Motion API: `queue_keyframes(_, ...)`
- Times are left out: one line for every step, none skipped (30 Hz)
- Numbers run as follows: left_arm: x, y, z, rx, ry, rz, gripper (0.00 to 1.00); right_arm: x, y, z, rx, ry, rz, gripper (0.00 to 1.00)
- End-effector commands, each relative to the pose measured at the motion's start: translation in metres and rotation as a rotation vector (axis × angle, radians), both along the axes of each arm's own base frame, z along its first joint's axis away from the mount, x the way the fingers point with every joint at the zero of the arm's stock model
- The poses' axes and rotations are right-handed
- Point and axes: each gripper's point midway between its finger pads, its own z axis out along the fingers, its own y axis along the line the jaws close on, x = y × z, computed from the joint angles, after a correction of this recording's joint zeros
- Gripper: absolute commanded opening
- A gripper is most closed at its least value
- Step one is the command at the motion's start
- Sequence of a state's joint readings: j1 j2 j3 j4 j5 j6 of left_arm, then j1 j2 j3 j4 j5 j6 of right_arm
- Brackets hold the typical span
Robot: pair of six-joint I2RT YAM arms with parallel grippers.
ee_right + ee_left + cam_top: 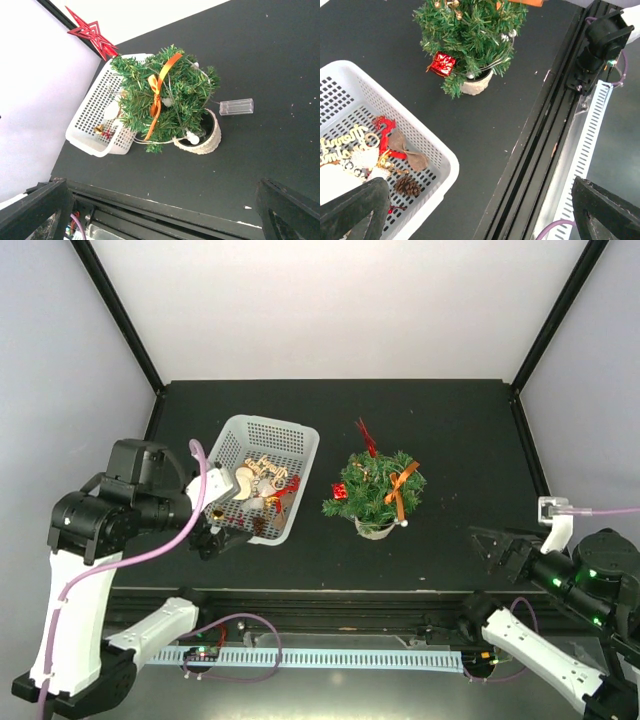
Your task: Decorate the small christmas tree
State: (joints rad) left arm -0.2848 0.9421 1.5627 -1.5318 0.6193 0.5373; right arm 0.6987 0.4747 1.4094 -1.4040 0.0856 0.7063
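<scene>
Claws gape wide, empty: left claw (479,200) by white basket (440,165), right claw (162,200) facing small christmas tree (165,100).

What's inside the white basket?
The basket holds a pine cone, a red ribbon, a brown bow, gold lettering and white pieces, all heaped together. Anything lying beneath that heap is covered and cannot be seen.

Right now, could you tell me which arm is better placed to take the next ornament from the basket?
Left. The left pincer, open, hovers at the basket's near corner with ornaments well below; the right pincer, also open, sits far right, beyond the tree.
</scene>
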Motion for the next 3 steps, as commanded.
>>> queue_keyframes(-0.0076, -0.0020, 0.0058, -0.039, 0.014, -0.003, 0.99, 0.0069, -0.0014, 0.0047, 0.009, -0.013, -0.037, 1.00)
queue_keyframes(-0.0061, -0.0014, 0.0059, -0.035, 0.007, 0.001, 0.99, 0.0088, -0.0023, 0.0029, -0.016, -0.009, -0.041, 1.00)
queue_keyframes(-0.0037, -0.0006, 0.0055, -0.029, 0.004, 0.009, 0.99, 0.0101, -0.0036, 0.0027, -0.036, -0.005, -0.046, 1.00)
